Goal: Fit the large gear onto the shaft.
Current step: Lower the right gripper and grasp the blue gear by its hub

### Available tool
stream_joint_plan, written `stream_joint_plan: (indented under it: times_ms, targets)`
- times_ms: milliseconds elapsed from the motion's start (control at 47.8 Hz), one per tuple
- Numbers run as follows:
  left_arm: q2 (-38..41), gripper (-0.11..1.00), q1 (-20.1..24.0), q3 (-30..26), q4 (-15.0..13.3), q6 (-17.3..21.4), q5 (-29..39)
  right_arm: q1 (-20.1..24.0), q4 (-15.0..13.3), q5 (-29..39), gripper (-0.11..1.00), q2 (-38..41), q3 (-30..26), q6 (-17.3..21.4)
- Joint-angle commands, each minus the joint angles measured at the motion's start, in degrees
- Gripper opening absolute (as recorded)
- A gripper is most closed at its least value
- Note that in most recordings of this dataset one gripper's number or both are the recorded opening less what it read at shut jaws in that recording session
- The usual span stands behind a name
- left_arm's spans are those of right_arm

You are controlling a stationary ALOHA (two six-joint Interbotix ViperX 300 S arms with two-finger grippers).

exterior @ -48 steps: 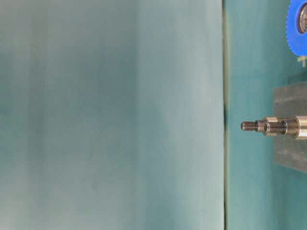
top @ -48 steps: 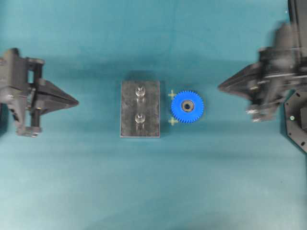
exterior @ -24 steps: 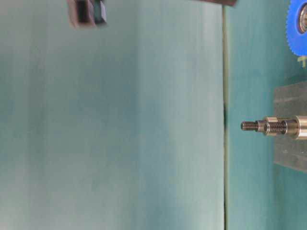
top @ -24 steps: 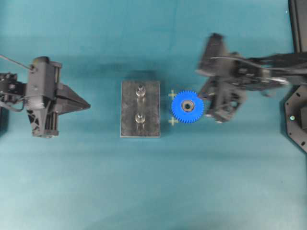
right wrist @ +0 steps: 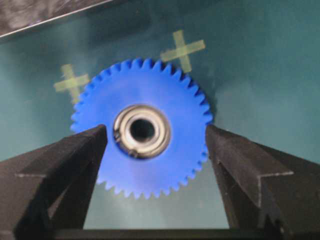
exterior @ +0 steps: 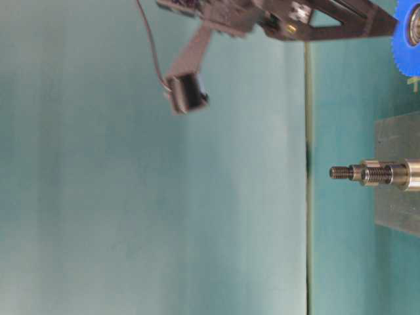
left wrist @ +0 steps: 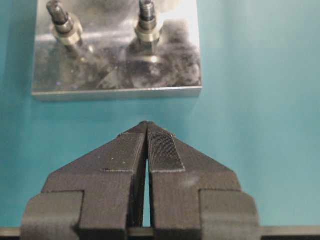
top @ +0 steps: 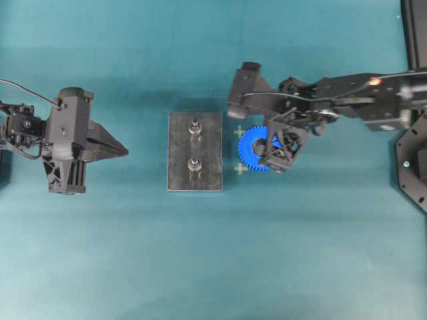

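Observation:
The large gear (top: 249,149) is bright blue with a metal hub and lies flat on the teal mat, just right of the grey steel plate (top: 180,150). My right gripper (top: 279,145) hangs over the gear's right half, open. In the right wrist view its fingers (right wrist: 80,150) stand either side of the large gear (right wrist: 150,167) and do not press on it. The shaft (top: 195,127) is the far peg on the plate, and the left peg (left wrist: 61,20) in the left wrist view. My left gripper (top: 123,152) is shut and empty, left of the plate, with its tip (left wrist: 146,125) near the plate's edge.
A twin peg (top: 195,165) stands nearer me on the same plate. Two yellow tape crosses (top: 239,132) (top: 241,169) mark the mat beside the gear. A black fixture (top: 413,160) sits at the right edge. In the table-level view both pegs (exterior: 367,174) overlap.
My right arm swung in from the right edge to over the gear, and its jaws went from shut to wide open. My left gripper crept a little toward the plate, still shut.

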Motion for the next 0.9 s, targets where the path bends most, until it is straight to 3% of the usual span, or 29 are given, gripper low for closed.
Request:
stream_joint_plan:
  times_ms: [0,272,879]
  targets:
    - [-0.35,0.00,-0.09,-1.23,0.09,0.09,-0.26,-0.62,-0.79,0.44,0.84,0.00,-1.58,-0.53]
    - [-0.26,0.00,-0.09,-0.97,0.09,0.09,-0.35,-2.81,-1.58,2.55,0.84,0.35,-1.58,-0.79]
    - [0.09,0.00,-0.09,-0.26,0.09,0.00,-1.93,-1.41,-1.58,2.11,0.84,3.08,-1.67,-0.79]
